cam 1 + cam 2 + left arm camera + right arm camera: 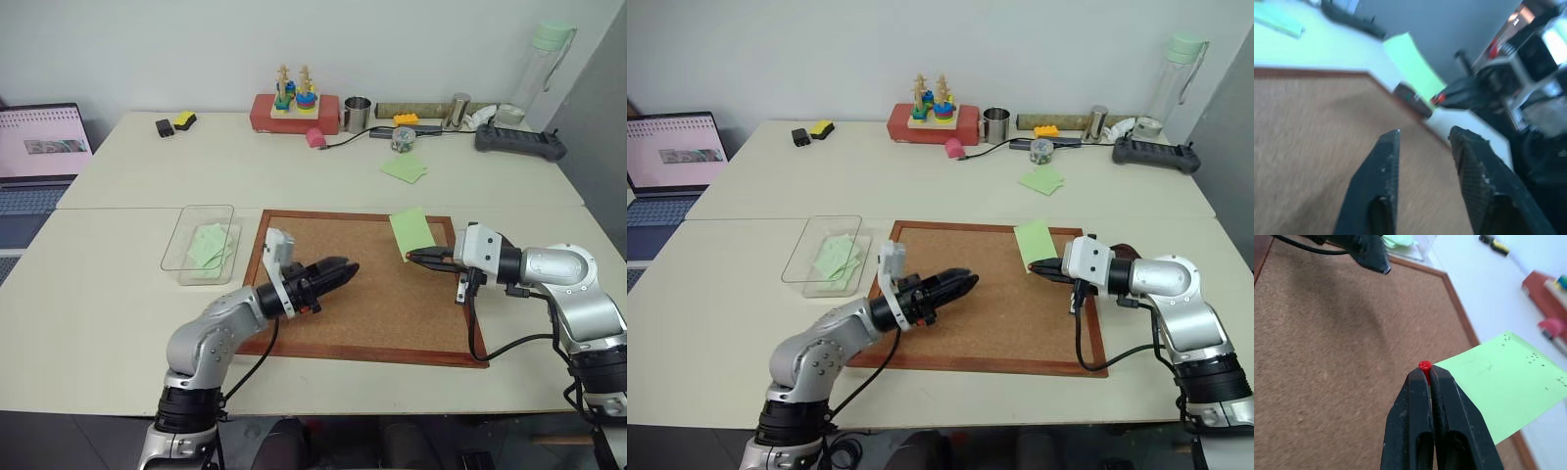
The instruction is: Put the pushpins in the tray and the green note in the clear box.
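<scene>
Cork board [372, 294] lies nearest on the desk [118, 294], with both arms above it. The left claw [345, 267] hangs over the board's middle, its fingers [1381, 171] parted and empty. The right claw [1425, 374] is clamped on a red pushpin [1424, 365], beside the green note [411, 231], which it holds up over the board's far right corner. Farther left, the clear box [191, 245] holds green sheets.

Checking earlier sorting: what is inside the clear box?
Pale green paper sheets lie in the clear box, overlapping. How many cannot be told, and anything beneath them is covered.
</scene>
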You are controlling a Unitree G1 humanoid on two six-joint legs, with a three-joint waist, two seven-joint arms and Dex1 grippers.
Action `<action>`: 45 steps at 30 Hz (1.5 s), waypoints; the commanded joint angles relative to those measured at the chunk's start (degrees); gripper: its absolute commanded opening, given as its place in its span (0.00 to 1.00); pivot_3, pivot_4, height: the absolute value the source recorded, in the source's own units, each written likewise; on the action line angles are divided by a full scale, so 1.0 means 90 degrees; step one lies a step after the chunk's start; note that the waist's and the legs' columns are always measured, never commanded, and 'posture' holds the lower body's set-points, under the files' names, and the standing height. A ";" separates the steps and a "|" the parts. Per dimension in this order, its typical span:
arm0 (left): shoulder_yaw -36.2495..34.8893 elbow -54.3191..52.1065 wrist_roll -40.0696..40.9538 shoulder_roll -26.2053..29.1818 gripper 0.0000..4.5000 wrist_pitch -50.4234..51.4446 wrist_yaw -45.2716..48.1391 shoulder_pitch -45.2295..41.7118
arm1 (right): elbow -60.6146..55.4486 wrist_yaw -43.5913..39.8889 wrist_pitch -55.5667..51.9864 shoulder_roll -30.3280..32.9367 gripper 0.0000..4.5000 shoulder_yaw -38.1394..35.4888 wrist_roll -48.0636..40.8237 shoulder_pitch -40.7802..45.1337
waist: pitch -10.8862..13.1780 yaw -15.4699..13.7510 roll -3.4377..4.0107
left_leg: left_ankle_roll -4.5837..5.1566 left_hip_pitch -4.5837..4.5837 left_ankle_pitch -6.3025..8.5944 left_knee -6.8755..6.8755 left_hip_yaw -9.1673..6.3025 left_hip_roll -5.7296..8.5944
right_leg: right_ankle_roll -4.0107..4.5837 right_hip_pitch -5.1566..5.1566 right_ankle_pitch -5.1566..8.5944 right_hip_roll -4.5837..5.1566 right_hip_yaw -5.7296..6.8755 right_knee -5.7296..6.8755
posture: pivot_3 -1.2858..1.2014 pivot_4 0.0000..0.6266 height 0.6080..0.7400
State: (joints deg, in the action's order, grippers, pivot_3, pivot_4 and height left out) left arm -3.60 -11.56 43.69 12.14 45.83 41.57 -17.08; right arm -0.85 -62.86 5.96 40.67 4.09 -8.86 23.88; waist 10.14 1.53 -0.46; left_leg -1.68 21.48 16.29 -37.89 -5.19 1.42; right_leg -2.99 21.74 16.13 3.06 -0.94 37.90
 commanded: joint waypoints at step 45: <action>0.0702 0.1593 -0.1009 -0.0803 0.02 -0.1214 -0.0458 -0.1028 | -0.1352 0.0872 0.0313 -0.0131 0.00 -0.0229 -0.0408 -0.0239 | 0.0010 -0.0033 -0.0017 | -0.0031 0.0024 -0.0018 -0.0004 -0.0017 0.0009 | 0.0001 0.0013 -0.0001 0.0001 0.0007 -0.0008 | 0.52 0.24 1.00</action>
State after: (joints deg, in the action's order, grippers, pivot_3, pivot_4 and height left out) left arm 3.06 4.46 34.96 5.03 36.51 37.07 -25.54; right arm -11.21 -58.45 15.12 38.14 7.54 -8.85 22.41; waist 10.23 1.23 -0.61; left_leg -1.96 21.71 16.13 -37.93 -5.37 1.50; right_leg -2.98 21.86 16.12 3.08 -0.88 37.82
